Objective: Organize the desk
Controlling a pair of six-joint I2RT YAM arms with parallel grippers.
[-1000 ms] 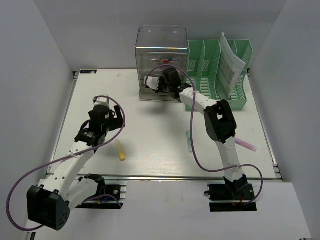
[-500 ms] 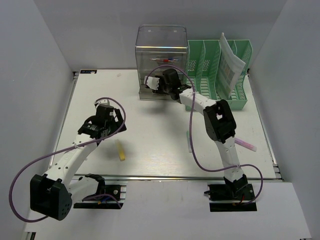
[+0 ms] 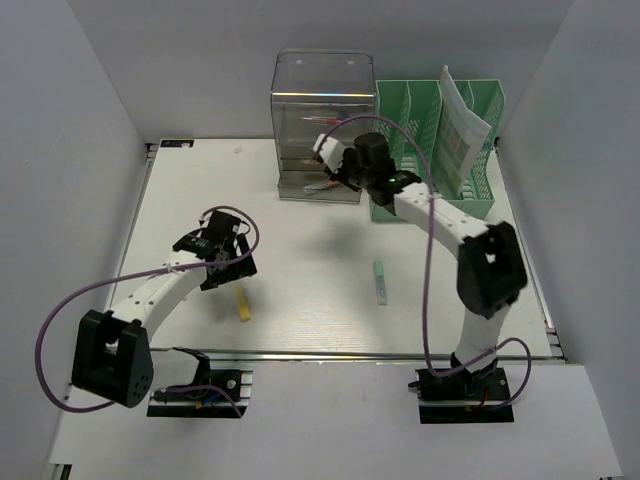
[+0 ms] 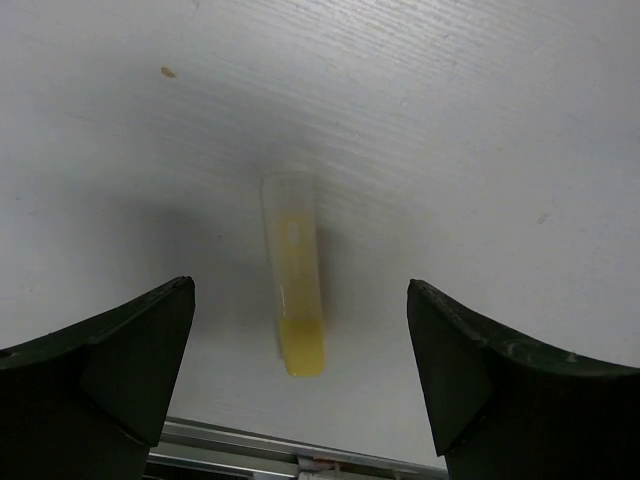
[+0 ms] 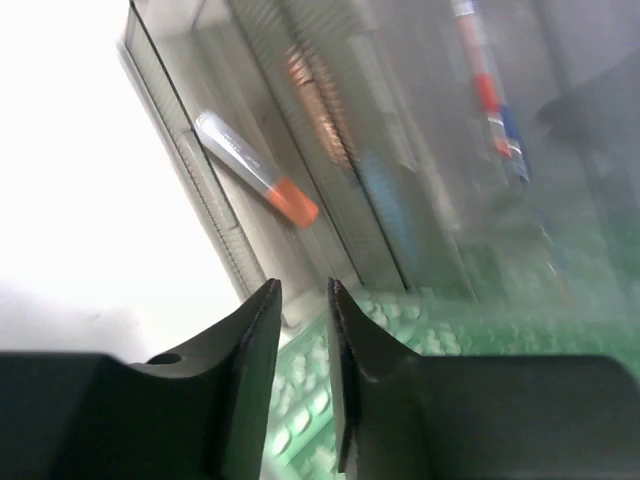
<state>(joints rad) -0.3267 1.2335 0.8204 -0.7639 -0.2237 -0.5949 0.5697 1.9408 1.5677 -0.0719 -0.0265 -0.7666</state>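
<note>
Desk (image 3: 300, 240): your left gripper (image 3: 226, 266) gapes wide; right gripper (image 5: 302, 292) pinched together, empty.
Left wrist alone shows yellow highlighter (image 4: 293, 290) centred between its fingers, rail (image 4: 250, 440) just beyond.

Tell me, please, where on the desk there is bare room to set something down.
The back-left desk is bare, between its left edge and the drawer unit. So is the strip between the yellow marker and green marker. It is crowded at the back right: drawer unit, rack and right gripper.
</note>
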